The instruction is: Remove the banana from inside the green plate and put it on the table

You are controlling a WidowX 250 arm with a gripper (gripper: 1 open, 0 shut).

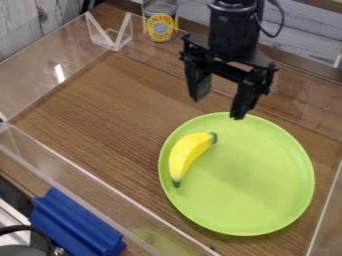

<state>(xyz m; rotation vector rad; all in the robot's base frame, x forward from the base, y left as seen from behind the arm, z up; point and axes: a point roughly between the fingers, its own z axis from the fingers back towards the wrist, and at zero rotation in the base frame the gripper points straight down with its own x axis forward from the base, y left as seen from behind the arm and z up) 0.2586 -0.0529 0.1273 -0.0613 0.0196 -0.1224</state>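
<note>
The banana point(190, 156), small, yellow and curved with dark tips, lies on the left part of the green plate point(267, 190), its lower tip at the plate's left rim. The plate rests on the brown wood-grain table point(107, 110) at the right front. My gripper point(222, 97) hangs above the plate's far edge, pointing down, clear of the banana. Its black fingers point(198, 86) stand wide apart with nothing between them.
A blue block point(74, 228) sits at the front left corner. A yellow-labelled can point(160, 27) stands at the back, beside a clear acrylic stand point(104, 36). Clear acrylic walls point(34, 165) run along the table's edges.
</note>
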